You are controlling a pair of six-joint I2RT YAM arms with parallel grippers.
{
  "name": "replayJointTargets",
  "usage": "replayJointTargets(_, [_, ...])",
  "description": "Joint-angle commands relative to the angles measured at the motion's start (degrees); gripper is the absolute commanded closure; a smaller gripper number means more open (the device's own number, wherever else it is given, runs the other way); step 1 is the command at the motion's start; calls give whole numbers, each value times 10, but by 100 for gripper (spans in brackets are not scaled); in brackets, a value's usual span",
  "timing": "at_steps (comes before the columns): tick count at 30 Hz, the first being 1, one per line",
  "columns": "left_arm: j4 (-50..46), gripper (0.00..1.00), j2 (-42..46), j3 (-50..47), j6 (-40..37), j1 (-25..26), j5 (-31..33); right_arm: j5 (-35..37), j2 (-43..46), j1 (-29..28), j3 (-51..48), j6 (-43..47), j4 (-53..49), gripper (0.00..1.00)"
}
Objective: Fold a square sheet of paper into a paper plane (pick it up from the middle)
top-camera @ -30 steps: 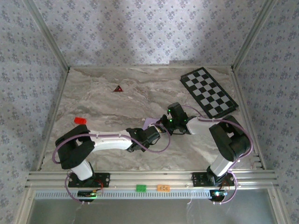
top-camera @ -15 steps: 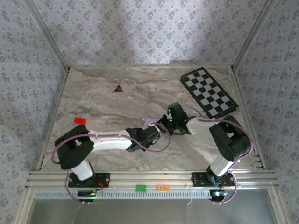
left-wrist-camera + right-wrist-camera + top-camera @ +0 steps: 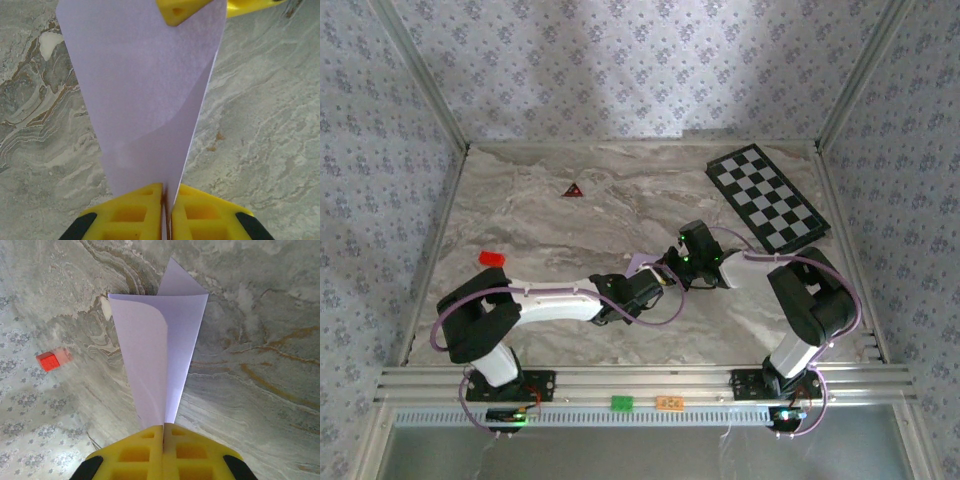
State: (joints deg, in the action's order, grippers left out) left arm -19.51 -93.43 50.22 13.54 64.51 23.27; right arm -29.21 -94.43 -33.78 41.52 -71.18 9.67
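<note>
The pale lilac sheet of paper (image 3: 642,262) is folded into a narrow wedge with a centre crease and hangs just above the marble table, mid-table between the two arms. My left gripper (image 3: 166,200) is shut on its narrow end, and the paper (image 3: 145,100) widens away from the jaws. A yellow fingertip (image 3: 180,10) of the right gripper pinches the far end. In the right wrist view my right gripper (image 3: 163,429) is shut on the paper (image 3: 160,350) at its fold. From above, the left gripper (image 3: 663,281) and right gripper (image 3: 670,263) almost meet.
A black-and-white checkered board (image 3: 767,197) lies at the back right. A small dark red triangle (image 3: 573,190) sits at the back, left of centre. A red block (image 3: 493,258) lies near the left edge, also seen as the red block (image 3: 50,360). Patterned walls enclose the table.
The left wrist has crept very slightly; both grippers stay together on the paper in the same place.
</note>
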Motion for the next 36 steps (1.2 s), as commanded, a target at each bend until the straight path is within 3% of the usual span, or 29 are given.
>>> replayJointTargets(1, [-10, 90, -3, 3, 5, 2, 11, -2, 6, 2, -5, -5, -4, 97])
replayJointTargets(7, [-6, 99, -3, 1, 10, 0, 3, -3, 9, 3, -7, -6, 4, 92])
replayJointTargets(14, [15, 100, 15, -13, 31, -21, -47, 21, 59, 28, -25, 22, -29, 63])
replayJointTargets(18, [51, 100, 40, -31, 50, -47, -126, 45, 112, 63, -39, 56, -88, 57])
replayJointTargets(26, [153, 100, 63, -71, 95, -109, -320, 83, 225, 115, -115, 62, -111, 55])
replayJointTargets(36, [226, 100, 28, -84, 141, -128, -395, 95, 283, 117, -148, 87, -100, 55])
